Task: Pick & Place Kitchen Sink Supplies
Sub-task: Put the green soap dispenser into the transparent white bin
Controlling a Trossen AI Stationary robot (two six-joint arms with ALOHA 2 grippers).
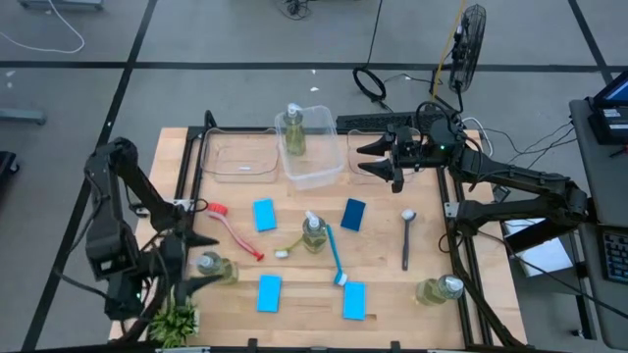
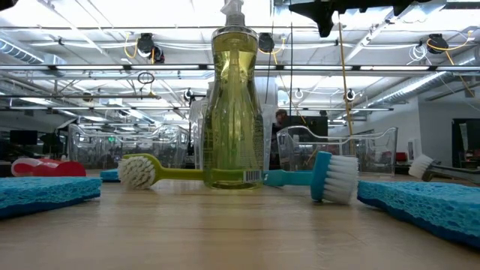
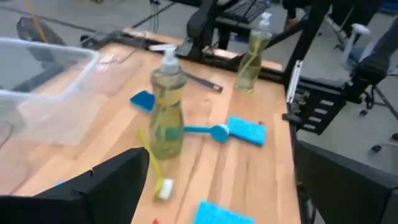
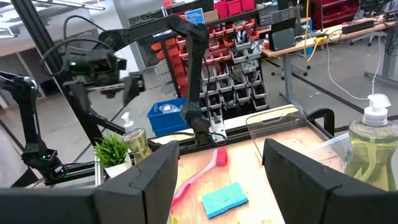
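High view: both pincers hang open and empty over the desk (image 1: 392, 294).
Left pincer (image 1: 186, 263) gapes beside a pump bottle (image 1: 214, 267); another bottle (image 1: 294, 132) stands inside the middle clear bin (image 1: 324, 175); right pincer (image 1: 376, 159) hovers beside that bin, jaws apart.

a workshop: red parts bins (image 4: 239, 56), bare ceiling ducts (image 2: 112, 71).
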